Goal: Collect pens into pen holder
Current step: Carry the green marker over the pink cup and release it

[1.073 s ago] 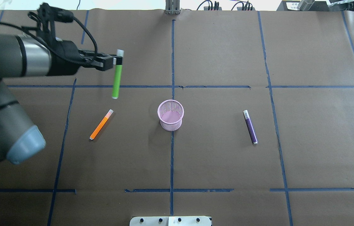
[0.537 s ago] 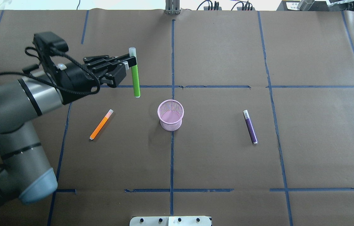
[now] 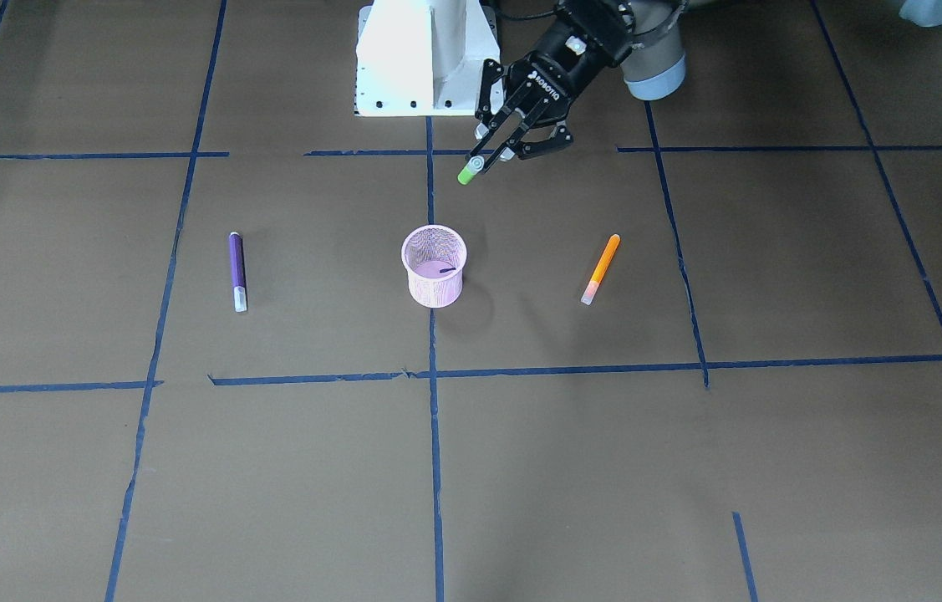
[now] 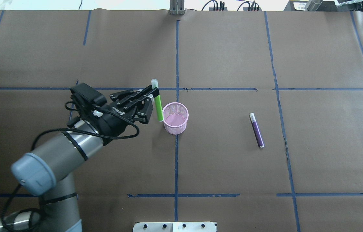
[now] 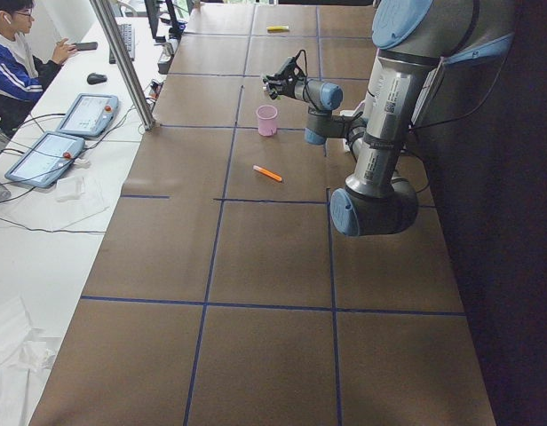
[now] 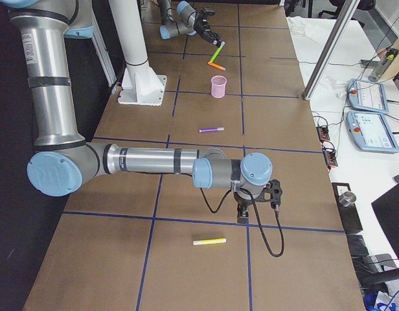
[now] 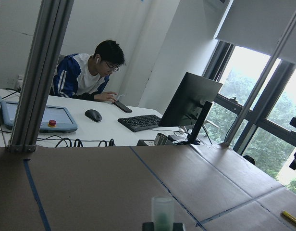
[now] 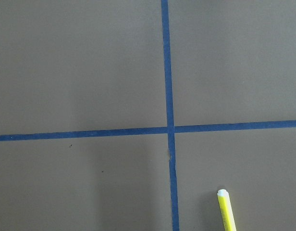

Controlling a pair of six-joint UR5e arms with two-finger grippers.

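My left gripper (image 4: 151,92) is shut on the green pen (image 4: 158,108), near its pale cap, and holds it roughly upright in the air. In the overhead view its lower end is just left of the rim of the pink mesh pen holder (image 4: 175,118). The front view shows the gripper (image 3: 489,157), the pen (image 3: 468,173) and the holder (image 3: 434,266). The orange pen (image 3: 601,267) lies on the table, hidden under my arm in the overhead view. The purple pen (image 4: 256,130) lies to the holder's right. The yellow pen (image 8: 227,212) lies below my right gripper (image 6: 241,217); that gripper is open.
The white robot base (image 3: 425,58) stands at the table's near edge. Blue tape lines cross the brown paper. Operators' tablets (image 6: 366,97) and a seated person (image 5: 16,53) are along the far side of the table.
My left arm has swung right and toward the robot with the green pen, from farther left to just beside the pen holder. It now covers the orange pen.
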